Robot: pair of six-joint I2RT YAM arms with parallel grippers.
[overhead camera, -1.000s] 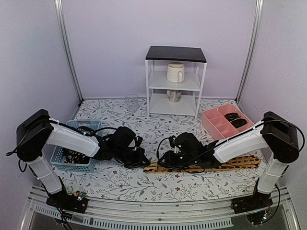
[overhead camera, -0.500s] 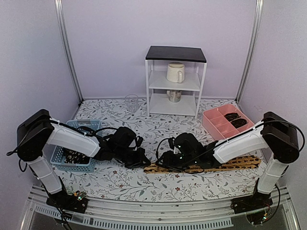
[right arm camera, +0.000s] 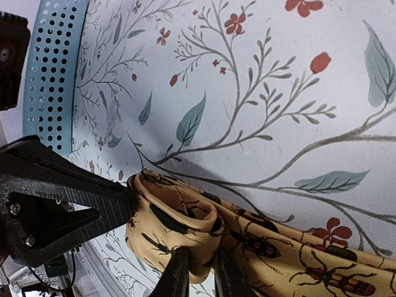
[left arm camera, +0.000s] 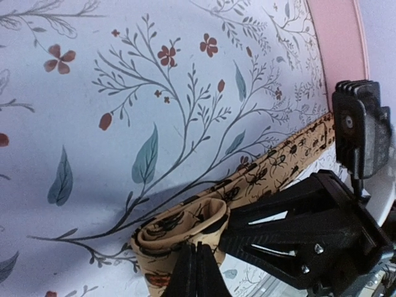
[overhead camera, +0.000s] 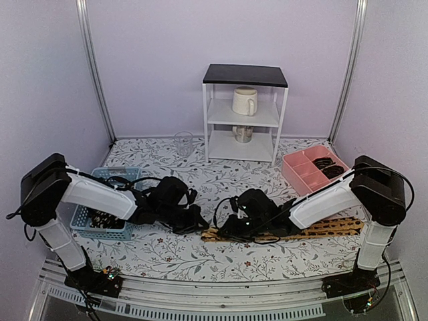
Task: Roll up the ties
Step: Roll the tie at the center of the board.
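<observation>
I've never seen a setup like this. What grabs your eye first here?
Two arms meet low over the flowered table, where the left gripper and right gripper both pinch the rolled end of a tan tie printed with insects; the rest trails flat to the right. A pink tray holding dark rolls sits at the back right, a blue basket at the left.
</observation>
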